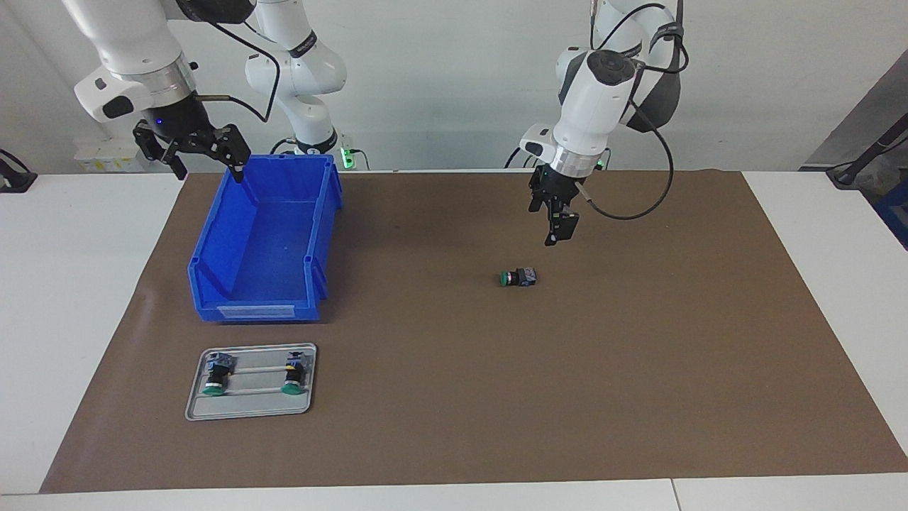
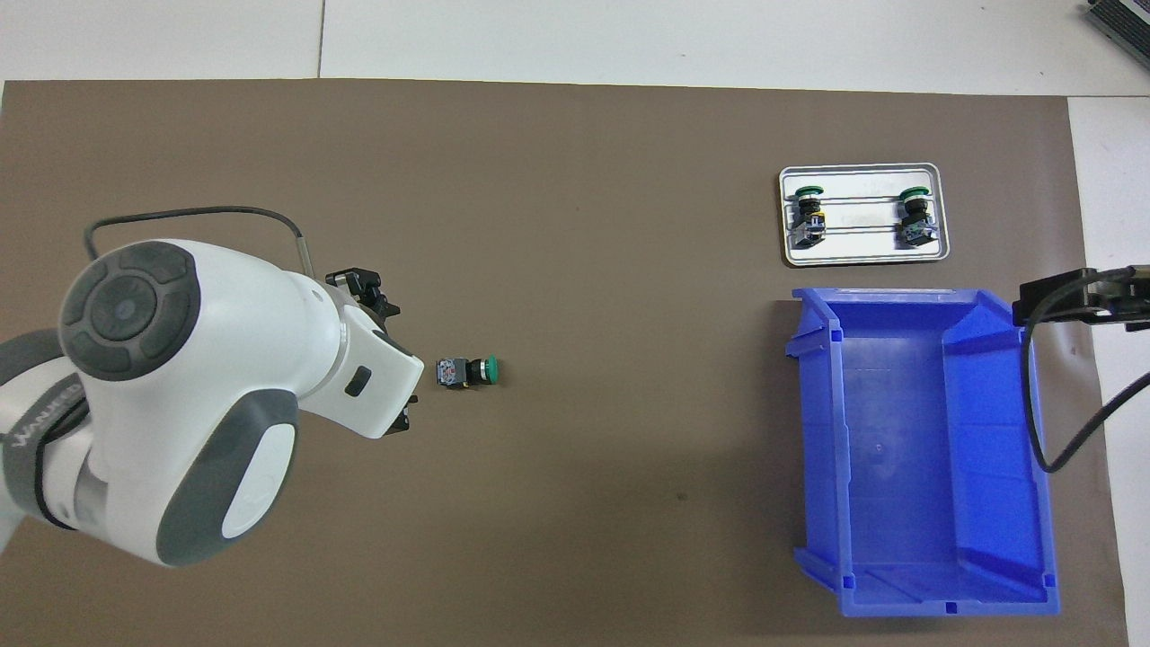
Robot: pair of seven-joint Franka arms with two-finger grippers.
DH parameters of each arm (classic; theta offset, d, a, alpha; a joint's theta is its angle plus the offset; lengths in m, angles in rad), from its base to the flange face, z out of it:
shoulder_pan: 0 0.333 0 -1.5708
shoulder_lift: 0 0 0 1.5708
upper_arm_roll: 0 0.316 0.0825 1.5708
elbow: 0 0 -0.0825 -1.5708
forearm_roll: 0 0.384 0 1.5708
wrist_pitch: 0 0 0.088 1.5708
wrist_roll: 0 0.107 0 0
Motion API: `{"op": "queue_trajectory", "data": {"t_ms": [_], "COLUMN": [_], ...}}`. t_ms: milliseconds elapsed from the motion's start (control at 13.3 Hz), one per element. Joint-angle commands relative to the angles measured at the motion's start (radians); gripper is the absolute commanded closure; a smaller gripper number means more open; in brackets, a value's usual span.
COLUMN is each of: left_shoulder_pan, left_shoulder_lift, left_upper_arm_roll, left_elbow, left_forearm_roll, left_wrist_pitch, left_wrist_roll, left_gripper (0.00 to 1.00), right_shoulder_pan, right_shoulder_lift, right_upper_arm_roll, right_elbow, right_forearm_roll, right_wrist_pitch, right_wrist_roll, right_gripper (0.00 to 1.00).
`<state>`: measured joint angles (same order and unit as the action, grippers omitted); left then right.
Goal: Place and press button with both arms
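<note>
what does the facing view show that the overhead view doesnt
Only the facing view shows both grippers whole: the left gripper hangs in the air above the mat, close to the loose button, and the right gripper hangs high over the blue bin's end nearest the metal tray.

Only the overhead view looks straight down into the bin's bare floor; there the left arm's body hides most of its gripper.

Both show the loose button lying on its side on the brown mat, and two more buttons on the metal tray.
</note>
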<state>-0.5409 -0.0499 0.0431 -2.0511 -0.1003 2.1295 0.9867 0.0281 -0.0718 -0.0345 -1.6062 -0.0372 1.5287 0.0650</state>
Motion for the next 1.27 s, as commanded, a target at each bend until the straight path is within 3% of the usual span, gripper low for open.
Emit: {"op": "queue_trajectory", "data": {"t_ms": [0, 375, 600, 975, 1200], "left_shoulder_pan": [-0.027, -0.051, -0.071, -0.087, -0.094], "left_shoulder_lift": [0.03, 0.053, 0.16, 0.272, 0.278], "left_upper_arm_roll": [0.017, 0.017, 0.017, 0.018, 0.02], "left_elbow": [-0.055, -0.136, -0.136, -0.124, -0.124], "left_forearm_roll": [-0.01, -0.01, -0.01, -0.01, -0.01], "left_wrist_pitch": [0.084, 0.222, 0.326, 0.411, 0.402], "left_wrist_roll": [0.007, 0.003, -0.04, -0.074, -0.083], "left_gripper": [0.0, 0.0, 0.02, 0.02, 0.02], "right_shoulder_pan": [-0.007, -0.008, -0.007, -0.008, -0.008], "right_shoulder_lift": [-0.013, -0.013, -0.014, -0.013, -0.013], "right_upper_arm_roll": [0.011, 0.013, 0.015, 0.015, 0.013], "right_elbow": [-0.011, -0.011, -0.011, -0.011, -0.011], "right_forearm_roll": [0.028, 0.028, 0.028, 0.028, 0.028], "right_wrist_pitch": [-0.004, -0.004, -0.004, -0.004, -0.004], "right_wrist_roll": [-0.025, -0.027, -0.027, -0.027, -0.027], "right_gripper": [0.0, 0.0, 0.0, 0.0, 0.0]}}
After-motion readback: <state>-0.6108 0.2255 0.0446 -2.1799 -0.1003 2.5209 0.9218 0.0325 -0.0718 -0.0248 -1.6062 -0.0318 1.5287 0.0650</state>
